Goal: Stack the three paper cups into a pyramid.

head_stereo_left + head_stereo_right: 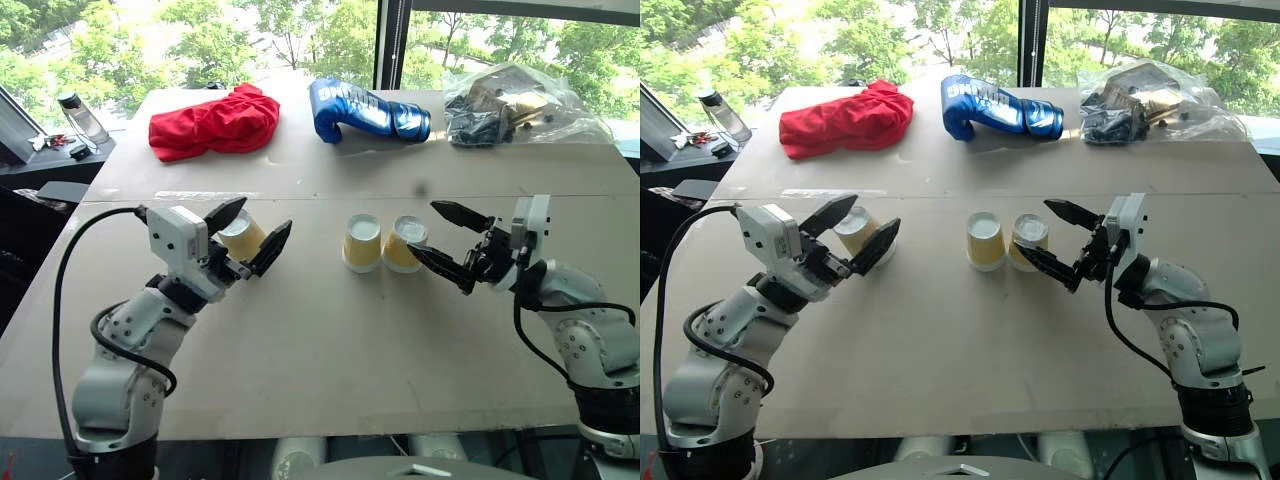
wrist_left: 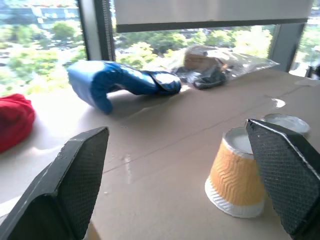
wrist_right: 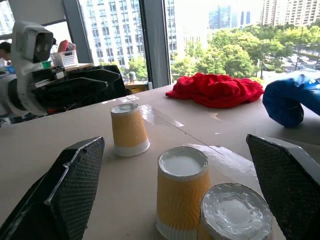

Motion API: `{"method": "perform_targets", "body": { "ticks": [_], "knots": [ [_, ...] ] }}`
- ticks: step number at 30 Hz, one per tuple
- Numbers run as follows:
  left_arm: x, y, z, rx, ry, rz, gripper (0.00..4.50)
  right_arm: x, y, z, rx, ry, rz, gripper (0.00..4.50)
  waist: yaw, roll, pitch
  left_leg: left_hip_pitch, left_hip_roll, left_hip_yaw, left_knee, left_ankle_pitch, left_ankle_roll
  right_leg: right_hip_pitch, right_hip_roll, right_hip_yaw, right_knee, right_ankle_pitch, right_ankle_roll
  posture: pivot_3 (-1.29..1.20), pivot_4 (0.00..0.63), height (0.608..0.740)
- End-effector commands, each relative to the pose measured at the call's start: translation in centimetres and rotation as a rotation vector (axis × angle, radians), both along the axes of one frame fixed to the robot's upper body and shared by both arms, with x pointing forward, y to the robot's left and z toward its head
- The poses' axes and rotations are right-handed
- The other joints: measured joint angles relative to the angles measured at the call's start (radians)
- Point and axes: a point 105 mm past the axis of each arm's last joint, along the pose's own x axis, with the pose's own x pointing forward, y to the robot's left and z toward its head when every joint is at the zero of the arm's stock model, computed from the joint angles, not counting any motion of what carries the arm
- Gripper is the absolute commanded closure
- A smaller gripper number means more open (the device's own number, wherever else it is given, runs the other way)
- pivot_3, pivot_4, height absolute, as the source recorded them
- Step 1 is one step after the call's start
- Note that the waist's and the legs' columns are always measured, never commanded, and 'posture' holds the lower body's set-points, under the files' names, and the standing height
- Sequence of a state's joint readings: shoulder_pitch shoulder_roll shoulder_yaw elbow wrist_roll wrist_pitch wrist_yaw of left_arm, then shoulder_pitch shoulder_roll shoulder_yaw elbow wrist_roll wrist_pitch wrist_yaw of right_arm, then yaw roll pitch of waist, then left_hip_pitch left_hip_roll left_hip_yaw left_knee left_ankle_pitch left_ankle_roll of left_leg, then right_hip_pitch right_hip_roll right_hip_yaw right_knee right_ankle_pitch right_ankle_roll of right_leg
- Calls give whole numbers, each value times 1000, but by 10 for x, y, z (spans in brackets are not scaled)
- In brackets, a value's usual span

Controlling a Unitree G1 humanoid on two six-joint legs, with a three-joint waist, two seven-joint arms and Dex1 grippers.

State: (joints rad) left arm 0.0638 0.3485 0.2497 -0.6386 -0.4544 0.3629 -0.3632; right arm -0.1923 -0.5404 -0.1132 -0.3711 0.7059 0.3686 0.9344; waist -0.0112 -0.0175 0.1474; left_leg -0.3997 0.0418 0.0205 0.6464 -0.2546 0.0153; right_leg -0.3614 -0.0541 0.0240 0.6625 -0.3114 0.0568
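Note:
Three paper cups stand upside down on the brown table (image 1: 330,360). One cup (image 1: 243,238) is at the left; in the head views it shows between the spread fingers of my open left gripper (image 1: 266,214), which hovers by it without touching. The other two cups (image 1: 362,243) (image 1: 405,244) stand side by side, touching, at the table's middle. My right gripper (image 1: 424,229) is open just right of the right-hand cup, its lower fingertip close to that cup's side. It holds nothing. The right wrist view shows all three, with the lone cup (image 3: 129,129) standing free.
Along the table's far side lie a red cloth (image 1: 215,122), a blue boxing glove (image 1: 365,110) and a clear plastic bag of dark items (image 1: 520,105). A bottle (image 1: 82,117) stands on the ledge beyond the table's left corner. Bare tabletop stretches toward the near edge.

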Motion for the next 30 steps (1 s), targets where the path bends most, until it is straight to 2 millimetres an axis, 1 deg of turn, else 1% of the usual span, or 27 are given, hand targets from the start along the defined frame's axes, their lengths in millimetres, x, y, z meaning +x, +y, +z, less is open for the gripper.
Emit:
{"method": "perform_targets", "body": {
  "ticks": [1, 2, 5, 9, 12, 14, 18, 26, 28, 30],
  "knots": [
    [-6, 7, 18, 30, -107, 178, 0, -11, -7, 8, -10, -33, 56, 19, 0, 0, 0, 0, 0, 0, 0, 0, 0, 0, 0, 0, 0, 0, 0, 0, 150, 740],
    [-5, 12, 16, 28, -102, 224, 0, -12, -9, 7, -22, -34, 64, 19, 0, 0, 0, 0, 0, -1, 0, 0, 0, 0, 1, 1, 1, 0, 0, 0, 150, 740],
    [3, 30, 1, 35, -29, 349, 0, -15, -13, 6, -31, -45, 74, 19, 0, 0, 0, 2, -1, -1, 1, 0, 0, 1, 2, 1, 2, 0, 0, 0, 150, 740],
    [12, 46, -8, 69, 17, 416, 0, -19, -12, 8, -12, -48, 82, 19, 1, 0, 0, 1, -1, -1, 2, 0, 0, 1, 3, -2, 2, 0, 0, 0, 150, 740],
    [20, 47, -21, 86, 89, 370, 0, -19, -12, 6, -25, -53, 72, 19, 3, 0, 0, 1, -1, -1, 2, 0, 0, 1, 2, -3, 2, 0, 0, 0, 150, 740],
    [25, 51, -23, 84, 109, 355, 0, -20, -11, 5, -29, -54, 68, 19, 2, 0, 0, 1, -1, -1, 2, 0, 0, 1, 2, -3, 1, 0, 0, 0, 150, 740],
    [31, 45, -28, 87, 145, 281, 0, -20, -8, 7, -25, -62, 54, 19, 2, 0, 0, 1, -1, -1, 2, 0, 0, 1, 2, -3, 1, 0, 0, 0, 150, 740],
    [43, 42, -35, 136, 171, 249, 0, -22, 0, 8, -23, -64, 49, 19, 2, 0, 0, 1, -1, -1, 2, 0, 0, 1, 2, -3, 1, 0, 0, 0, 150, 740],
    [46, 43, -37, 158, 177, 248, 576, -22, 0, 8, -23, -65, 43, 0, 2, 0, 0, 1, -1, -1, 2, 0, 0, 1, 2, -3, 1, 0, 0, 0, 150, 740],
    [47, 43, -38, 158, 178, 248, 1423, -22, -1, 8, -24, -66, 41, 0, 2, 0, 0, 1, -1, -1, 2, 0, 0, 1, 2, -3, 1, 0, 0, 0, 150, 740]
  ]
}}
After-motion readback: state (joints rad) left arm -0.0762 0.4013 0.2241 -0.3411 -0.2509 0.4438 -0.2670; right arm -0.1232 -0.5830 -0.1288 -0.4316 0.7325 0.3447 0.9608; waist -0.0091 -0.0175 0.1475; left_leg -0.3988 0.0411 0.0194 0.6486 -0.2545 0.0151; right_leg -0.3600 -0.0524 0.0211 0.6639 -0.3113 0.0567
